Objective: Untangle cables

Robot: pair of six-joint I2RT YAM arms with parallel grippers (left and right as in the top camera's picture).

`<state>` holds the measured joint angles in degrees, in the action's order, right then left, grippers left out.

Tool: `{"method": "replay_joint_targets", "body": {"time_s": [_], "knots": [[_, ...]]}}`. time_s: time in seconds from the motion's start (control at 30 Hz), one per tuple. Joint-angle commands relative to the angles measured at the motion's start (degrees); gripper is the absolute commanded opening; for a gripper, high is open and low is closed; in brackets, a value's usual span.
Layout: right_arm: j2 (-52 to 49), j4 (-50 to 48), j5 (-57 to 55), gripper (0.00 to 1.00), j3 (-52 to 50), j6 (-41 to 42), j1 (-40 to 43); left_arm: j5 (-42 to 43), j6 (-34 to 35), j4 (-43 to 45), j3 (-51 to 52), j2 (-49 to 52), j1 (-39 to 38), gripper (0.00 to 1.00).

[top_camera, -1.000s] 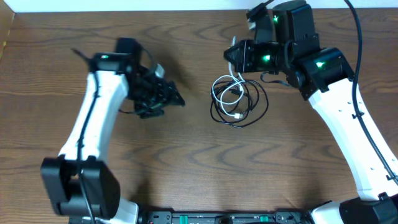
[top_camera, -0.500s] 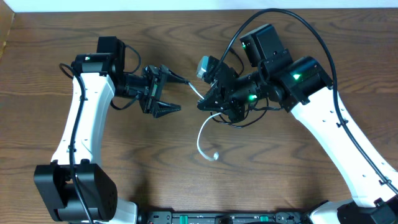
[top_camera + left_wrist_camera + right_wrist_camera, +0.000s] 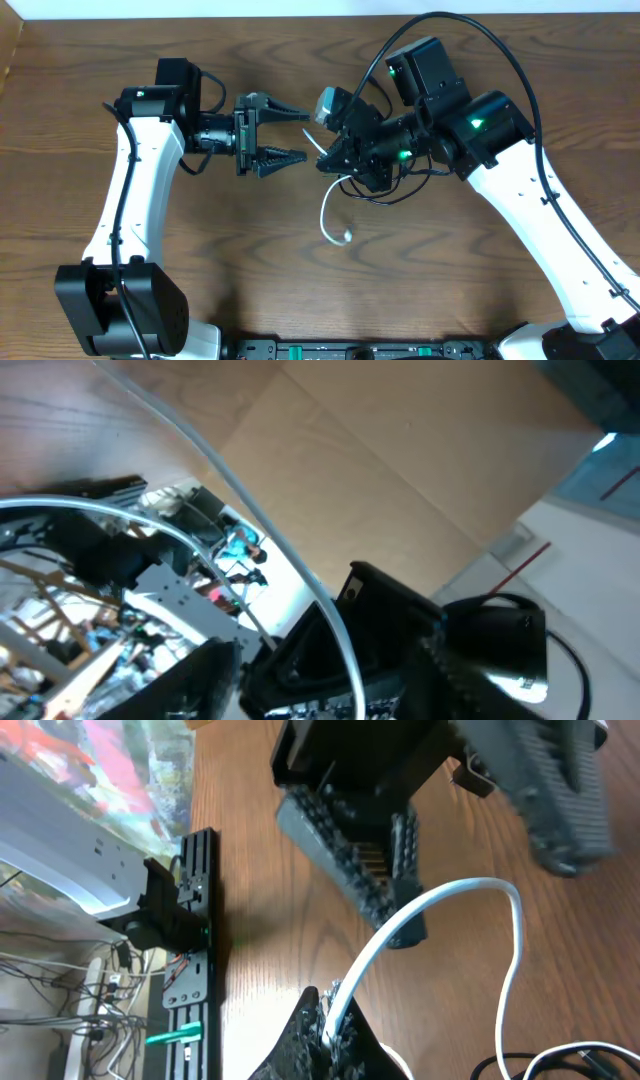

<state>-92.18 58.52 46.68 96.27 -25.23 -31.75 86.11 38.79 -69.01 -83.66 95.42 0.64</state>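
The thin white cable (image 3: 323, 212) drops from the right gripper (image 3: 330, 158) in a loose curve. Its small plug end (image 3: 346, 237) is near the middle of the brown wood-grain counter (image 3: 250, 260); whether it touches the counter cannot be told. The two thin black cables (image 3: 378, 198) bunch in tangled loops just under that gripper, over the counter's middle and a little toward the far edge. The right gripper is closed, pinching the white cable between its fingertips. The left gripper (image 3: 297, 133) faces it from just beside, with its jaws parted and nothing clamped between them.
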Motion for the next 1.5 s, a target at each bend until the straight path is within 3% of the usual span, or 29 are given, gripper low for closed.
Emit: {"method": "replay_joint_targets", "body": {"time_s": [0.0,0.13,0.4,0.57,0.7,0.83,0.9,1.0,1.07,1.23,1.3,1.4,1.47], "knots": [[0.7,-0.7,0.4,0.01,0.4,2.7,-0.3,2.0,-0.3,-0.1,-0.9,-0.1,0.3,0.46],[0.7,-1.1,0.5,0.01,0.4,3.1,-0.3,2.0,-0.3,-0.1,-0.9,-0.1,0.3,0.36],[0.7,-1.1,0.4,0.02,0.4,3.4,-1.0,2.0,0.4,-0.1,-0.9,-0.1,0.3,0.34],[0.7,-1.3,0.4,0.03,0.4,3.4,-1.0,2.0,1.6,-0.1,-0.9,-0.1,0.3,0.26],[0.7,-1.3,0.4,0.02,0.4,3.4,-1.0,2.0,1.6,-0.1,-0.9,-0.1,0.3,0.12],[0.7,-1.2,0.4,0.02,0.4,3.4,-1.0,1.9,1.6,-0.1,-0.9,-0.1,0.3,0.08],[0.7,-1.1,0.4,0.13,0.4,3.4,-1.0,1.4,1.6,-0.1,-0.9,-0.1,0.3,0.07],[0.7,-1.1,0.4,0.57,0.4,4.6,-1.0,-1.1,1.6,-0.1,-0.9,-0.1,0.3,0.07],[0.7,-1.1,0.4,0.99,0.4,5.5,-1.0,-1.9,2.6,-0.1,-0.9,-0.1,0.3,0.08],[0.7,-1.0,-0.2,0.99,0.4,7.7,0.2,-1.6,10.3,1.3,-1.7,-1.2,0.3,0.07],[0.7,-1.0,-5.1,0.99,0.4,10.2,0.7,-1.5,12.9,3.6,-3.7,-2.8,0.3,0.07],[0.7,-0.3,-23.9,0.99,0.4,26.4,1.1,-1.7,21.8,12.7,-8.1,-6.0,0.3,0.07],[0.7,1.4,-32.2,0.99,0.4,32.9,1.4,-3.5,30.2,22.1,-10.1,-8.4,0.3,0.07]]}}
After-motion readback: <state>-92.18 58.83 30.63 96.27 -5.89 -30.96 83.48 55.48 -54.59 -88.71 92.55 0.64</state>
